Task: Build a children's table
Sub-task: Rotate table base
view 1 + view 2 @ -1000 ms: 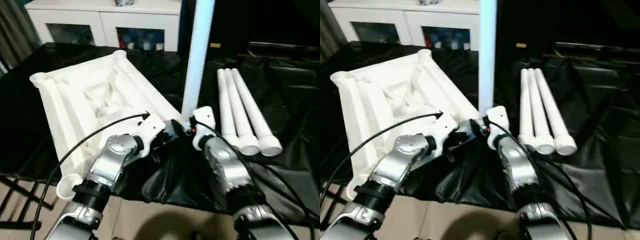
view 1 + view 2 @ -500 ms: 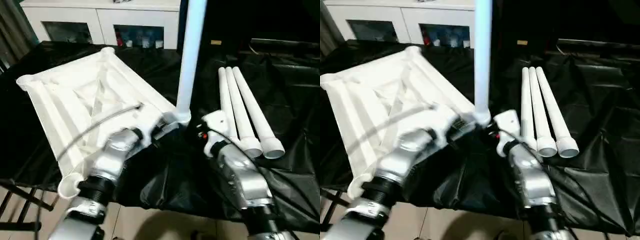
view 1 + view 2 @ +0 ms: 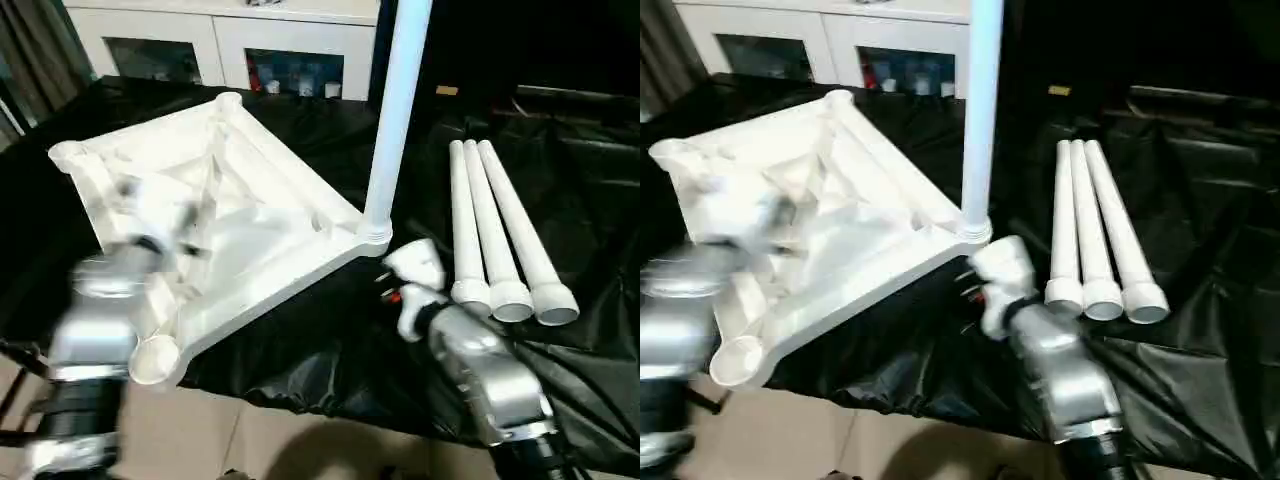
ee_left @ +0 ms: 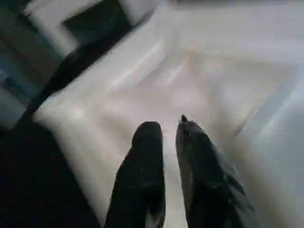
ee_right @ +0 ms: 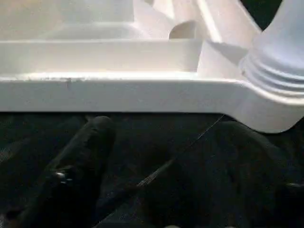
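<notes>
White moulded plastic makes up the table top (image 3: 215,220), which lies underside up on the black-draped table (image 3: 330,340), its raised ribs and channels crossing between rounded, cup-like corner sockets. One smooth tubular leg (image 3: 395,110) stands upright in the corner socket (image 3: 372,235) nearest the right gripper (image 5: 156,142); in the right wrist view its ringed, flared base sits seated in that socket, just beyond and to one side of the fingertips. The top's flat outer rim (image 5: 118,97) runs straight across just ahead of those fingers, apart from them, with creased, glossy black cloth between. The right gripper's two black fingers (image 5: 80,161) are spread wide and released, holding nothing, hovering low over the cloth.

Three more legs (image 3: 500,235) lie side by side on the cloth, touching one another, their flared open ends pointing toward the robot, off to the outer side of the right gripper and near it.

The left gripper (image 4: 168,130) hangs over the ribbed underside of the top, its two dark, rounded fingers (image 4: 147,156) drawn nearly together with only a thin slit between them and nothing caught there; the pale ribs lie beyond the tips. The left forearm is blurred in the head views.

A white cabinet (image 3: 230,40) with glass doors stands behind the table.
</notes>
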Robot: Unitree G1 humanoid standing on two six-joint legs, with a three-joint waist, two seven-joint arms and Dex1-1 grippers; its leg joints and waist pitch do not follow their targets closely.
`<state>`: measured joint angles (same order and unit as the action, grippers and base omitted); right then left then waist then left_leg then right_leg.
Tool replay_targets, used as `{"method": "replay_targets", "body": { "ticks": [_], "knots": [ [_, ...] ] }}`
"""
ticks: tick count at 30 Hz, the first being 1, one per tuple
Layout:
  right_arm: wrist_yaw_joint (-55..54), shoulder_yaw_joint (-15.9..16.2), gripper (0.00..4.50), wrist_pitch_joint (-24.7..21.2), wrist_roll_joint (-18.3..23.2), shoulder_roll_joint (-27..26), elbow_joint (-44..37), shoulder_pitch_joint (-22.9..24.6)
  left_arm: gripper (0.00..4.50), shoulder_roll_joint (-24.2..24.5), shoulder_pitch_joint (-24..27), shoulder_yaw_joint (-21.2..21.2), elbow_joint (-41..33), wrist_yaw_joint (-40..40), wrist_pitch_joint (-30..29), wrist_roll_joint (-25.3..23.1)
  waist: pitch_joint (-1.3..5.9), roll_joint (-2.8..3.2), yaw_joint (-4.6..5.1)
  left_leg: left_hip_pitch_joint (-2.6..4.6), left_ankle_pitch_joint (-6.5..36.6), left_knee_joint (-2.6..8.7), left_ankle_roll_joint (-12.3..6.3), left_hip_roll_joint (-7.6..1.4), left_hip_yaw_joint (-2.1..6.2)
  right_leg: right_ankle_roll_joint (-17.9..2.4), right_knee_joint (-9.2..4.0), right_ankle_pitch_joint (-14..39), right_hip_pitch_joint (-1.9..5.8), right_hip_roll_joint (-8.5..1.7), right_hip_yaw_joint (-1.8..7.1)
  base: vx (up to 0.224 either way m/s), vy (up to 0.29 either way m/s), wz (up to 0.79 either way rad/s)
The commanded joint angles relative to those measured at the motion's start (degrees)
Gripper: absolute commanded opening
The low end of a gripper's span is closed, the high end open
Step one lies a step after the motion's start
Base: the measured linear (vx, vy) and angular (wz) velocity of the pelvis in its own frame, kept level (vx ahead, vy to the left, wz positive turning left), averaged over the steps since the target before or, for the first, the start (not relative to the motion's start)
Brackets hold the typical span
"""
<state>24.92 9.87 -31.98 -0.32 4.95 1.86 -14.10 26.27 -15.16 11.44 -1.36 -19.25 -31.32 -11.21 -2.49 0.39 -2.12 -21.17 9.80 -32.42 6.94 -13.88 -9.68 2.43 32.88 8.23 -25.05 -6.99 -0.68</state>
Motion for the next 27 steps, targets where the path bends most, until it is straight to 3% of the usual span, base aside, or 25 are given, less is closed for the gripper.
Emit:
{"method": "replay_targets", "body": {
  "ticks": [1, 2, 3, 6, 8, 10, 15, 16, 17, 18, 20, 23, 27],
  "knots": [
    [-1.93, -0.23, 3.2, -3.26, -0.63, -0.56, 1.48, -1.2, 0.35, 0.83, 2.26, 0.37, -1.77, -0.95, -5.02, -0.98, 3.17, 0.18, -0.38, -0.11, 14.84, 4.05, -0.03, 2.42, -1.53, -7.4, -2.66, 15.62, 2.82, 1.96, -0.73, 0.0, 0.0, 0.0],
    [-2.04, -0.28, 3.2, -3.19, -0.45, -0.8, 1.9, -1.41, 0.35, 1.43, 2.96, -0.15, -1.87, -1.67, -5.62, -1.04, 3.13, 0.15, -0.57, 0.58, 16.86, 3.9, 0.59, 2.35, -1.69, -7.15, -3.09, 17.11, 2.12, 2.11, -0.63, 0.0, 0.0, 0.0],
    [-1.91, -0.17, 3.12, -2.71, -0.39, -0.95, 2.46, -1.72, 0.33, 1.91, 3.38, -0.67, -1.55, -2.13, -5.52, -1.2, 3.36, 0.31, -0.91, 0.91, 16.98, 3.82, 1.02, 2.29, -1.65, -7.56, -2.88, 14.97, 2.01, 2.17, -0.57, 0.0, 0.0, 0.0],
    [-2.31, 0.77, 2.93, -2.21, -0.48, -1.21, 4.65, -2.92, 0.03, 2.95, 4.11, -2.37, -1.17, -3.87, -8.17, -0.46, 3.38, 0.14, -1.84, 0.94, 16.13, 3.88, 1.37, 2.28, -1.66, -8.32, -2.49, 10.5, 2.18, 2.31, -0.6, 0.0, 0.0, 0.0],
    [-2.92, 1.16, 2.66, -1.83, -0.99, -1.56, 7.55, -4.41, 0.0, 3.95, 4.26, -4.29, -0.05, -5.57, -9.68, -0.45, 3.57, -0.13, -1.9, 0.45, 15.32, 4.03, 1.59, 2.42, -1.4, -8.52, -2.11, 10.15, 2.71, 2.13, -0.71, 0.0, 0.0, 0.0],
    [-4.27, 0.87, 2.48, -1.12, -1.63, -2.82, 13.62, -7.95, 0.0, 5.82, 3.93, -7.42, 1.66, -8.29, -10.55, -1.02, 3.63, 0.06, -1.95, 0.6, 16.07, 3.96, 1.91, 2.54, -1.4, -8.76, -2.11, 10.9, 2.49, 1.98, -0.7, 0.0, 0.0, 0.0],
    [-5.25, -0.13, 2.1, 0.69, -1.09, -4.35, 20.32, -12.23, 0.0, 8.24, 2.85, -11.65, 1.68, -14.59, -8.67, 0.17, 3.68, -0.01, -2.37, 0.58, 16.66, 3.92, 2.24, 2.57, -1.37, -8.98, -2.02, 11.54, 2.57, 1.84, -0.61, 0.0, 0.0, 0.0],
    [-5.25, -0.05, 2.1, 1.46, -1.19, -4.44, 22.21, -13.29, 0.0, 9.32, 2.67, -13.36, 1.28, -17.1, -8.28, 0.44, 3.64, -0.33, -2.59, 0.56, 16.63, 3.94, 2.27, 2.56, -1.41, -9.05, -2.06, 11.87, 2.57, 1.78, -0.62, 0.0, 0.0, 0.0],
    [-5.44, 0.0, 1.96, 2.66, -1.15, -4.58, 24.99, -14.8, 0.0, 10.88, 2.37, -15.45, 0.77, -20.16, -7.99, 1.0, 3.71, -0.22, -2.75, 0.49, 16.58, 3.91, 2.39, 2.6, -1.33, -9.08, -1.86, 12.0, 2.64, 1.75, -0.63, 0.0, 0.0, 0.0],
    [-5.46, 0.01, 1.96, 2.77, -1.15, -4.58, 25.23, -14.93, 0.0, 11.02, 2.35, -15.62, 0.72, -20.41, -7.97, 1.04, 3.6, -0.13, -2.85, 0.59, 17.64, 3.96, 2.56, 2.63, -1.35, -9.04, -1.99, 13.38, 2.38, 1.75, -0.6, 0.0, 0.0, 0.0],
    [-5.68, 0.01, 1.63, 4.47, -1.34, -4.61, 28.68, -16.74, 0.0, 11.95, 0.85, -16.51, 1.47, -20.62, -6.81, 0.28, 3.55, -0.04, -2.8, 0.63, 18.86, 4.01, 2.9, 2.57, -1.31, -9.0, -2.02, 14.08, 2.38, 1.75, -0.58, 0.0, 0.0, 0.0],
    [-5.74, -0.17, 1.5, 5.91, -1.39, -4.56, 31.4, -18.17, 0.0, 12.99, -0.23, -16.3, 1.57, -22.38, -6.97, 1.29, 3.61, -0.06, -2.79, 0.49, 19.12, 4.0, 3.21, 2.67, -1.19, -9.01, -1.92, 14.53, 2.61, 1.67, -0.65, 0.0, 0.0, 0.0],
    [-5.77, -0.51, 1.05, 9.4, -1.66, -4.34, 36.8, -20.33, 0.0, 14.93, 1.07, -18.38, -3.3, -29.31, -7.66, 4.99, 3.6, 0.03, -2.7, 0.49, 20.32, 4.06, 3.44, 2.63, -1.02, -9.23, -1.97, 16.29, 2.57, 1.56, -0.73, 0.0, 0.0, 0.0]
  ]
}}
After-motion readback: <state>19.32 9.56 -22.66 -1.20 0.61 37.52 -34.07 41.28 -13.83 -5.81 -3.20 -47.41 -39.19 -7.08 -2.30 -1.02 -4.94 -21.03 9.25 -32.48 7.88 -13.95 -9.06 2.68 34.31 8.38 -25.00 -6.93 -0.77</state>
